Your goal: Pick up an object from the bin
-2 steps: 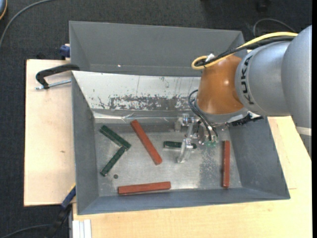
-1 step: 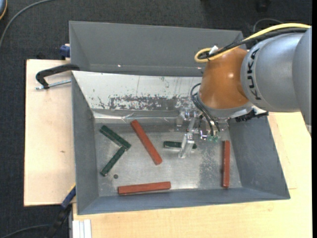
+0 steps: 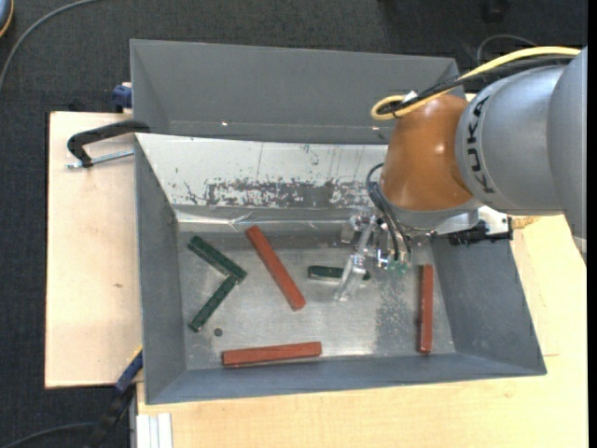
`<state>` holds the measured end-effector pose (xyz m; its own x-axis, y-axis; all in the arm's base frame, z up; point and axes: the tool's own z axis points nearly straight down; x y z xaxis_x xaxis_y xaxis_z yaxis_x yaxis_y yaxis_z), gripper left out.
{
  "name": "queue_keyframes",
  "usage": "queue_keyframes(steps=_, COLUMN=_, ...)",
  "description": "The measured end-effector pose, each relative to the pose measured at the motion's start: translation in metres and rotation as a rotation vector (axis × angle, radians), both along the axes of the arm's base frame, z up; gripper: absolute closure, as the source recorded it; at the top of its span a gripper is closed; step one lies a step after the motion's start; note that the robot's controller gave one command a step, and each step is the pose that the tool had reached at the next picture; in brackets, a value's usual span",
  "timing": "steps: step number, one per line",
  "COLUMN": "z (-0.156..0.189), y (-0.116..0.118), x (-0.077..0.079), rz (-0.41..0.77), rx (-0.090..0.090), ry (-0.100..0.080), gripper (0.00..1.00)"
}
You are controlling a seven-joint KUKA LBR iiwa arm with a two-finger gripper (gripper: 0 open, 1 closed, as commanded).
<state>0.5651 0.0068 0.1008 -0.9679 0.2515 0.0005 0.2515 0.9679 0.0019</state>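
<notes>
- The arm [image 3: 522,138] comes into the grey metal bin [image 3: 159,278] from the right, with its orange cover [image 3: 424,152] above the back right part of the floor
- A yellow cable [image 3: 485,68] loops over the top of the orange cover
- The gripper [image 3: 353,278] hangs low near the middle of the floor, a little right of centre, with its metal tip pointing down and to the left
- Whether the gripper is open or closed cannot be told from this angle, and nothing can be seen held in it
- A small dark green block [image 3: 325,273] lies flat on the floor just beside the gripper, on its left; whether the two touch cannot be told
- A slanted red-brown bar [image 3: 275,267] lies left of that block, near it but apart
- A second red-brown bar [image 3: 425,308] lies to the right of the gripper, running from back to front along the foot of the right wall
- A third red-brown bar [image 3: 271,354] lies flat along the front wall, well apart from the gripper
- Two dark green bars [image 3: 216,258] [image 3: 213,306] sit in the left part of the floor, meeting in an angle that points right
- A small dark dot [image 3: 217,333] lies just below the lower green bar
</notes>
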Motion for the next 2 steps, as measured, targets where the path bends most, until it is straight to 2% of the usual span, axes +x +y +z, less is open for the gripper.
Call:
queue_keyframes(steps=1, z=-0.0317, y=-0.0076, x=-0.0090, rz=-0.062, rx=0.000, ry=0.004, gripper=0.00)
queue_keyframes(steps=2, z=-0.0310, y=-0.0067, x=-0.0084, rz=-0.061, rx=0.000, ry=0.001, gripper=0.00)
